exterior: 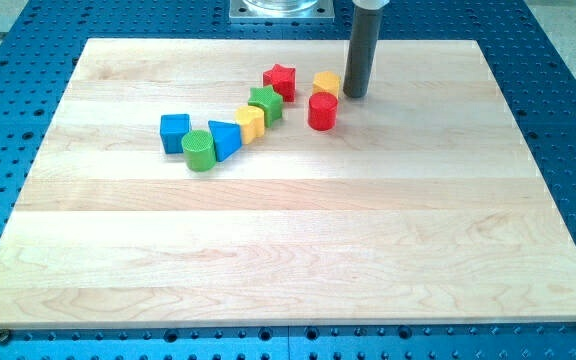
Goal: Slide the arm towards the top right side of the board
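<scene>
My tip (354, 95) stands near the top of the surface (268, 250), just right of the yellow block (326, 83). There is no pincer, only the rod. The top right corner lies to the view's right and slightly upward, with no block between.

My tip (354, 95) is the lower end of a straight, upright dark grey rod. It rests on the wooden board (298, 240) in the upper middle area, slightly toward the view's right, just beside the right edge of the yellow block (326, 83) and above-right of the red cylinder (322, 111).
</scene>
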Robot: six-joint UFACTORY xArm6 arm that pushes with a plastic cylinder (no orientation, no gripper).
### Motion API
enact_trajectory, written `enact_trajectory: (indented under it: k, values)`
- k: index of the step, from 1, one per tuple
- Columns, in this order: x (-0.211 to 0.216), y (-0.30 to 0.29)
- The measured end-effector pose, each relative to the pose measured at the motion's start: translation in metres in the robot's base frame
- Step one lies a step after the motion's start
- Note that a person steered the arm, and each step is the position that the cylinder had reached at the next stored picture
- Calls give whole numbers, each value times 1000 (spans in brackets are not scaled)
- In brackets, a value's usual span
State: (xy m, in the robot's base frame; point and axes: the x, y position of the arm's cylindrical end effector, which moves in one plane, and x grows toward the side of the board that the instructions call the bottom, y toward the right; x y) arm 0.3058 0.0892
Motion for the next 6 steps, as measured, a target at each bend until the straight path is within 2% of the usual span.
enact_trajectory:
  k: [2, 3, 5, 6]
  values:
    - [0, -27]
    - [-24, 1]
    - [-26, 117]
    - [-32, 134]
